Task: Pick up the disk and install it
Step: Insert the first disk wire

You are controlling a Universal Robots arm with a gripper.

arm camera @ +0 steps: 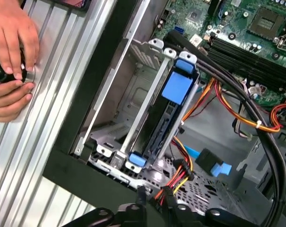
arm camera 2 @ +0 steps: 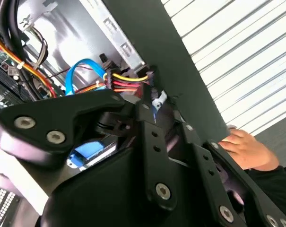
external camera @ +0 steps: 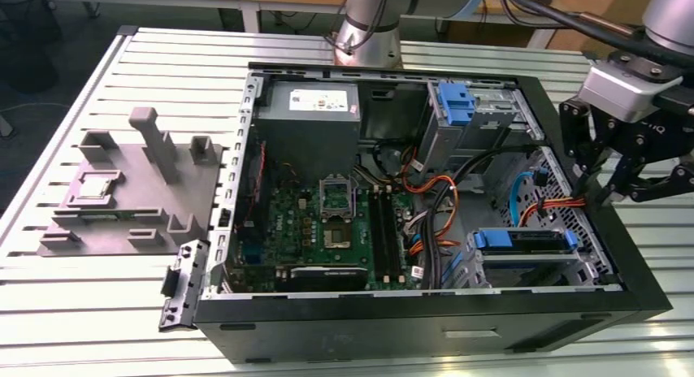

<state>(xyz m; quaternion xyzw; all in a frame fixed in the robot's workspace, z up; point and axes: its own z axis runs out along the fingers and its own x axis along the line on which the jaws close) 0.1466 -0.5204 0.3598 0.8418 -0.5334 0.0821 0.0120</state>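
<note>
- Gripper [external camera: 607,190] hangs over the computer case [external camera: 434,328], just above the case wall on the exterior view's right; nothing can be seen in its grasp, and its fingers stand slightly open.
- Disk [external camera: 522,240] sits inside the case, slotted in the drive cage near the front corner, with its blue rail facing up; in the first wrist view [arm camera: 173,101] it stands on edge between the cage's metal walls, close beside the orange and yellow cables [arm camera: 204,101].
- Handling, as a judgement: the disk looks stiff and fairly heavy for its size, with smooth metal faces that could slip and electronics that dislike knocks; the blue plastic rails or the two long edges seem the safest hold, clear of the connector end.
- A person's hands [arm camera: 10,56] rest on the slatted table [external camera: 109,288] outside the case wall, holding a small dark object.
</note>
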